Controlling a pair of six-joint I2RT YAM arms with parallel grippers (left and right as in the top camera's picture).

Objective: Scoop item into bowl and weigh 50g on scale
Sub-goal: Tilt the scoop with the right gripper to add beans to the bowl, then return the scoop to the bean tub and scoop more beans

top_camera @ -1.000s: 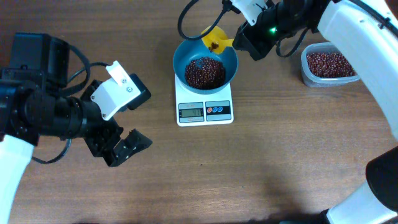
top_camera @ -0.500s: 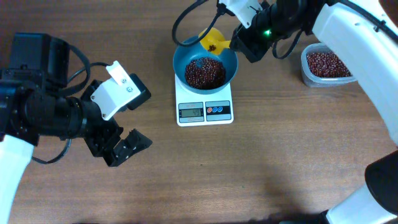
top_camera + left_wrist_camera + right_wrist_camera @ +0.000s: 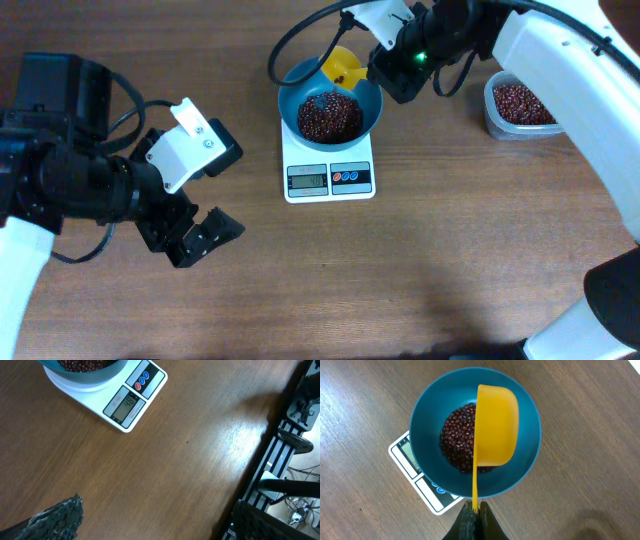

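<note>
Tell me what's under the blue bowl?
The white kitchen scale sits under the blue bowl. Only its front strip pokes out, with the display and three round buttons. The bowl covers the rest of it, so that part cannot be seen.

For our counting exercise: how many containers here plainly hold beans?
2: the blue bowl on the white scale, and the clear tub to its right. The yellow scoop above the bowl may hold a few too.

Blue bowl (image 3: 427, 425), reddish-brown beans (image 3: 457, 445), yellow scoop (image 3: 495, 425), white scale (image 3: 329, 178), brown woodgrain table (image 3: 400, 270)
</note>
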